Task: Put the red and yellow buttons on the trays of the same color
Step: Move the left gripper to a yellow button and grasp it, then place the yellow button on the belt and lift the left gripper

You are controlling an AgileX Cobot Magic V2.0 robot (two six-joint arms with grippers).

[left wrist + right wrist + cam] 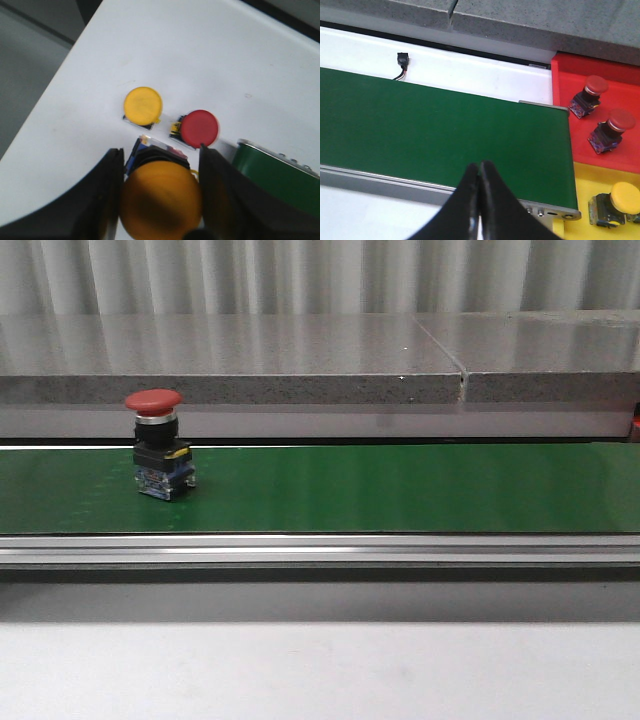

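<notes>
My left gripper [160, 150] is shut on a yellow button [160, 197], its black fingers [100, 200] pressing both sides of the cap. On the white table beyond it stand another yellow button [143, 105] and a red button [199, 128]. A red button [157, 440] stands upright at the left of the green belt [400, 490]. My right gripper [479, 165] is shut and empty over the belt's near edge. The red tray [625, 92] holds two red buttons [590, 92] [612, 127]. In the yellow tray [590, 177] is a yellow button [620, 200].
The belt's end [275, 175] lies close to the right of the left gripper. A grey stone ledge [300, 370] runs behind the belt, and a metal rail [320, 548] runs along its front. A small black sensor [402, 60] sits beyond the belt.
</notes>
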